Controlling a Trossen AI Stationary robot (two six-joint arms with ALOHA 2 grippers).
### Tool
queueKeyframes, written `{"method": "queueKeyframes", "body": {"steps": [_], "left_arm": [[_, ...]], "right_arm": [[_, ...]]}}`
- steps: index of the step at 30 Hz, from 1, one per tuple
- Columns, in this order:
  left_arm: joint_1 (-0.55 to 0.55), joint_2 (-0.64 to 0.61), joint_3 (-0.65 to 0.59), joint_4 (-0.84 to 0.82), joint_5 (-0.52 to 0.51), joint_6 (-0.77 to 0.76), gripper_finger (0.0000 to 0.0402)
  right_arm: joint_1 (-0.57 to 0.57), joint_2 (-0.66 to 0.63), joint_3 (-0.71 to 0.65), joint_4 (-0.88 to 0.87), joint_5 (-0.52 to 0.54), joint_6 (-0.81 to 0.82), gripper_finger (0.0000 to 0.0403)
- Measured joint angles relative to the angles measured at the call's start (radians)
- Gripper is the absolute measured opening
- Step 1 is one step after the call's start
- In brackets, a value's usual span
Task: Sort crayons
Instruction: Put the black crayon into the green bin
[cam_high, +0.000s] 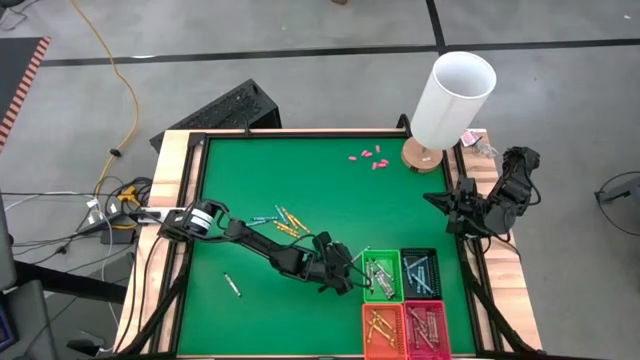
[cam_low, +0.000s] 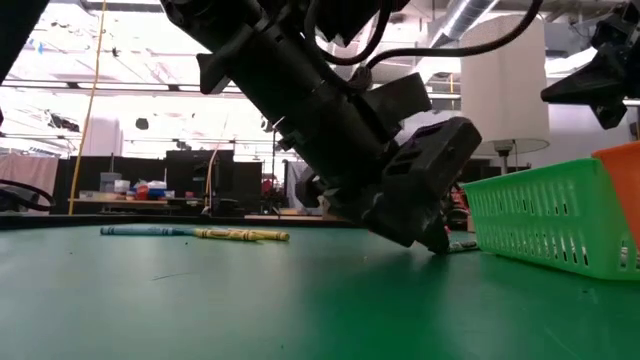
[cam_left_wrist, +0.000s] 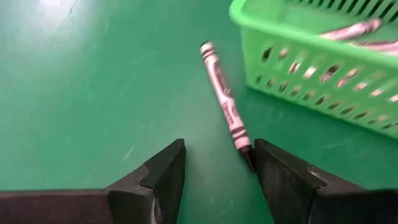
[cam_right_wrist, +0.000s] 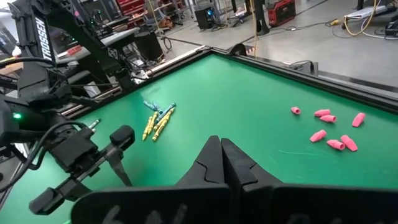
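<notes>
Down low, left claw (cam_left_wrist: 214, 171) spread beside grey crayon (cam_left_wrist: 224, 98), green basket (cam_left_wrist: 323, 74) near, right claw (cam_right_wrist: 222, 163) pressed together

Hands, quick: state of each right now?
Left hand: open, low on the mat beside the green basket, one finger at the grey-white crayon tip, nothing held.
Right hand: closed, empty.

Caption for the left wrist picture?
Open left claw beside a grey-white paper-wrapped crayon lying just outside the green plastic basket.
</notes>
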Motion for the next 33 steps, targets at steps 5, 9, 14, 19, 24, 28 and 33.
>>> {"method": "queueKeyframes", "body": {"steps": [5,9,14,19,24,28,33], "left_arm": [[0.001,-0.001,0.0,-0.018,0.008,-0.022,0.0138],[0.001,-0.001,0.0,-0.018,0.016,-0.018,0.0088],[0.001,-0.001,0.0,-0.019,0.025,0.007,0.0023],[0.001,-0.002,0.0,-0.02,0.017,0.0,0.0005],[0.011,-0.008,0.001,-0.043,0.011,-0.058,0.0001],[0.02,-0.015,0.0,-0.068,0.008,-0.087,0.0],[0.034,-0.023,0.0,-0.082,-0.005,-0.101,0.0]], "right_arm": [[0.0,0.0,0.0,0.0,0.0,0.0,0.0],[0.0,0.0,0.0,0.0,0.001,0.002,0.0],[0.0,0.0,0.0,0.0,0.001,0.004,0.0],[0.0,0.0,0.0,0.0,0.0,0.005,0.0],[0.0,0.0,0.0,0.0,0.0,0.006,0.0],[0.0,0.0,0.0,0.0,0.0,0.008,0.0],[0.0,0.0,0.0,0.0,0.0,0.008,0.0]]}}
